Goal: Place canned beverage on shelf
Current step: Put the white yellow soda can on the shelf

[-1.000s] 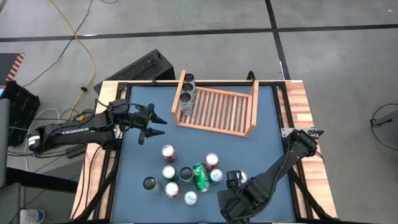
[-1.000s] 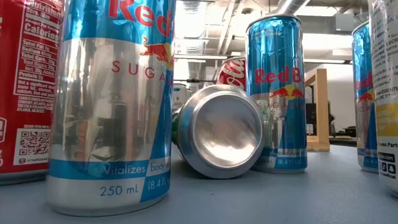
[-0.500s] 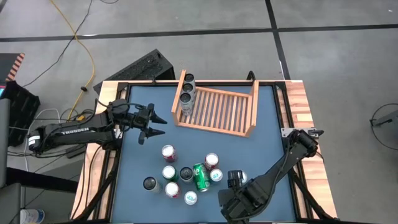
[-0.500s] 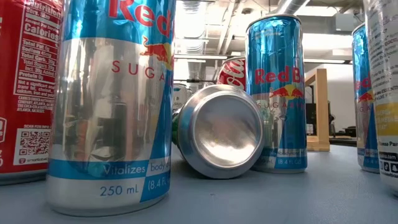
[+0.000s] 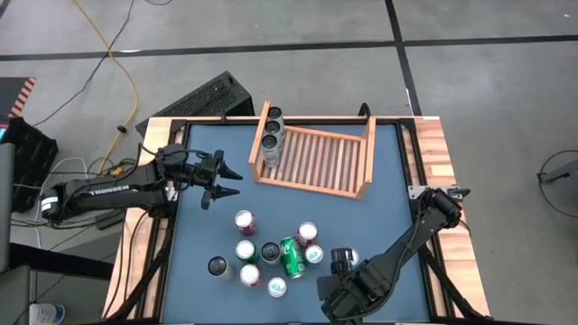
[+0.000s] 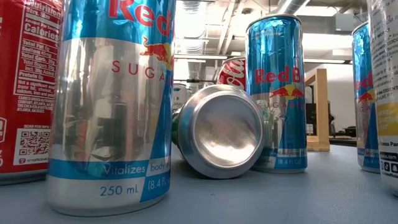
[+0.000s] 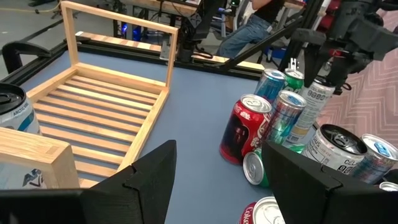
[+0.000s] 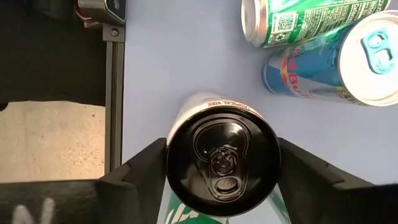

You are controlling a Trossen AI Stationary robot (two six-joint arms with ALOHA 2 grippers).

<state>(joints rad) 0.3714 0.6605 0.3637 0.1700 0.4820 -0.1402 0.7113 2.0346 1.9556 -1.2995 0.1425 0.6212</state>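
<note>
The left arm reaches in from the left edge of the high view, lying nearly level, its forearm pointing toward the middle of the frame. Its left hand [image 5: 219, 180] sits left of centre, the two dark fingers [image 7: 146, 180] spread apart with nothing between them, tips pointing right. The right arm enters from the right side, bends at an elbow in the lower right of the frame and runs down and left toward the bottom centre. Its right hand [image 5: 341, 262] points downward there; in the right wrist view its fingers [image 8: 140, 168] stand on either side of a black-topped can [image 8: 222, 163], close against its sides.
</note>
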